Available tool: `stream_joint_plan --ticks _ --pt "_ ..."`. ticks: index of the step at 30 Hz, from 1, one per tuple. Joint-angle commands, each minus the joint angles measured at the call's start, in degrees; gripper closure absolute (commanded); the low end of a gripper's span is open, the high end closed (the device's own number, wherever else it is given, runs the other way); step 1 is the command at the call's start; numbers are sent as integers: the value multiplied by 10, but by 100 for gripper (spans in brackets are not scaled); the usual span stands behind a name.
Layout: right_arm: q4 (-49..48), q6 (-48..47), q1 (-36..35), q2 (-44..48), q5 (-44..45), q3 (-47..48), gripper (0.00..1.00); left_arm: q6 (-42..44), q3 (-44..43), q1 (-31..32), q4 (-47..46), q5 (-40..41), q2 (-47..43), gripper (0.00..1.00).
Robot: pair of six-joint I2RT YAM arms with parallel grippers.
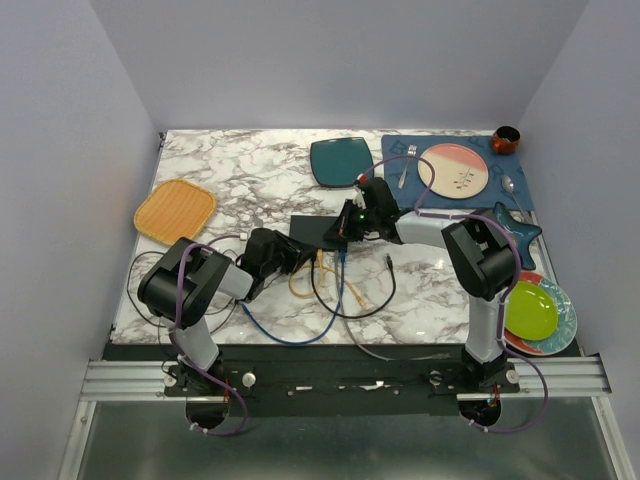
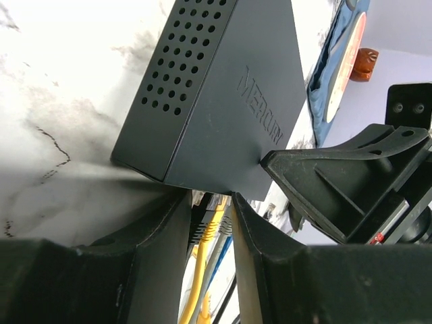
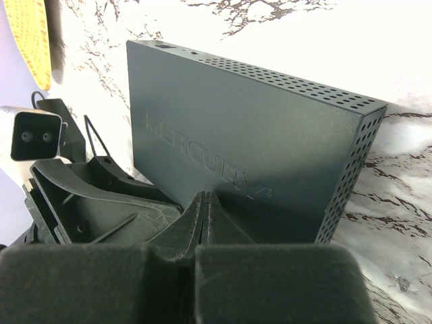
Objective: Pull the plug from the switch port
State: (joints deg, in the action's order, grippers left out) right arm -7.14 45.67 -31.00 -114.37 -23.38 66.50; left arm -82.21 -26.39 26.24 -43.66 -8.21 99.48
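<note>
At centre of white marble-patterned table [image 1: 250, 170]: thin flat matte-black rectangular switch [image 1: 315, 230] [image 2: 223, 101] [image 3: 250, 148], lying flat.

At its near socket edge: left gripper [image 1: 285, 252] [image 2: 212, 199], jaws partly apart, straddling clear plug [image 2: 214, 217] on black cable. Cannot tell whether pads press on it.

On its top face: right gripper [image 1: 350, 222] [image 3: 206, 209], fingers closed together, tips touching lid, nothing between them.

Beyond switch, near but apart: dark teal square plate [image 1: 340, 160].
</note>
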Motion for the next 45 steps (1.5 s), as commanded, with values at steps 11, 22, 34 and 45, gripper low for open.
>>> stream_joint_plan --ticks 11,22,34,45 --pt "57 -13 2 -23 36 -1 99 -1 18 3 -30 -2 37 61" --pt "57 -14 2 -22 37 -1 99 8 41 3 -47 -3 30 57" --pt "57 -15 2 -22 38 -1 99 11 26 3 -22 -2 29 56" --pt "57 -17 2 -22 37 -1 99 19 6 3 24 6 28 79"
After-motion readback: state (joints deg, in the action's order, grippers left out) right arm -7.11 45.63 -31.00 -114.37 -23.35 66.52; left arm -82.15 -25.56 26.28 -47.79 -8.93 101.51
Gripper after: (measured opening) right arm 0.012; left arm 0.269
